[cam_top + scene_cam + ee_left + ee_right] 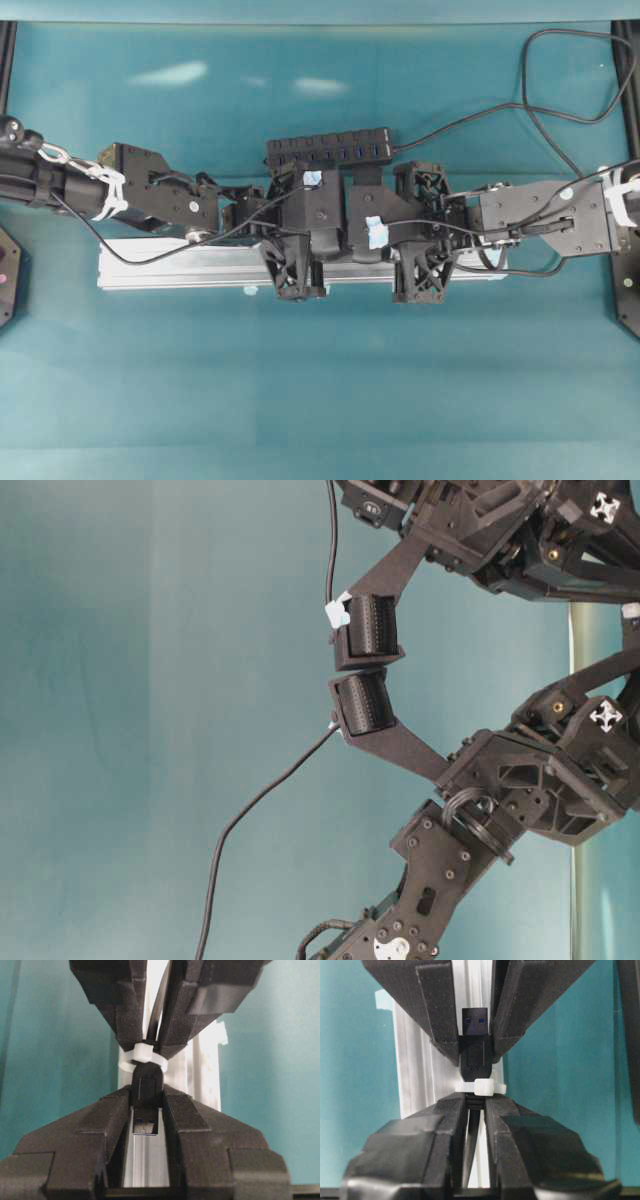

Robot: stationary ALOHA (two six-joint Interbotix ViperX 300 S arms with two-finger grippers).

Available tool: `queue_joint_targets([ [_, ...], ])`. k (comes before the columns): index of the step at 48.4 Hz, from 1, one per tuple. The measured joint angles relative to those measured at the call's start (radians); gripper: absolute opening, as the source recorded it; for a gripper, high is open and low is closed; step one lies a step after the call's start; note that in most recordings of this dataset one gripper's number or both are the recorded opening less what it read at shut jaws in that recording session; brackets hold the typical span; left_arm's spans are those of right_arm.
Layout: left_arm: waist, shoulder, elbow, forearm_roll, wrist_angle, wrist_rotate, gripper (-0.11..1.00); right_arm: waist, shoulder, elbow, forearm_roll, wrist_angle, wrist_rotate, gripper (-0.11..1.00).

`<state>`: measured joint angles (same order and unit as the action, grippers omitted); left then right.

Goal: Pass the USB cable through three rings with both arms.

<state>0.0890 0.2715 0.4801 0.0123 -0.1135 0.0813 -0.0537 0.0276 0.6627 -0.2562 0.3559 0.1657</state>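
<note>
Left gripper (146,1110) clamped on USB cable (146,1087) plug, metal end pointing left along rail (200,268), long axis parallel to it. Plug just through white ring (144,1055). Right gripper (476,1105) pinching cord behind ring.

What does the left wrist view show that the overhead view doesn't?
Only the left wrist view shows the USB cable plug poking through a ring, pinched by the left gripper, with the right gripper clamping the cord behind the ring. Only the overhead shows the black hub and the whole rail. Both show the two grippers meeting over the rail.
</note>
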Motion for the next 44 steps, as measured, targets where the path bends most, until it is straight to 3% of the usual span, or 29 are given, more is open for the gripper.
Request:
queue_joint_targets([
  [8, 0.0, -0.003, 0.0, 0.0, 0.002, 0.0, 0.22, 0.002, -0.008, 0.012, 0.012, 0.0, 0.021, 0.13],
  [19, 0.0, -0.008, 0.011, 0.002, 0.009, 0.0, 0.22, 0.002, -0.037, 0.031, 0.014, 0.002, 0.044, 0.77],
  [22, 0.0, -0.009, 0.014, 0.002, 0.012, 0.0, 0.22, 0.002, -0.044, 0.034, 0.014, 0.002, 0.046, 0.9],
  [44, 0.0, -0.087, 0.028, 0.002, 0.104, 0.002, 0.22, -0.003, -0.092, 0.038, 0.014, -0.014, 0.046, 0.86],
])
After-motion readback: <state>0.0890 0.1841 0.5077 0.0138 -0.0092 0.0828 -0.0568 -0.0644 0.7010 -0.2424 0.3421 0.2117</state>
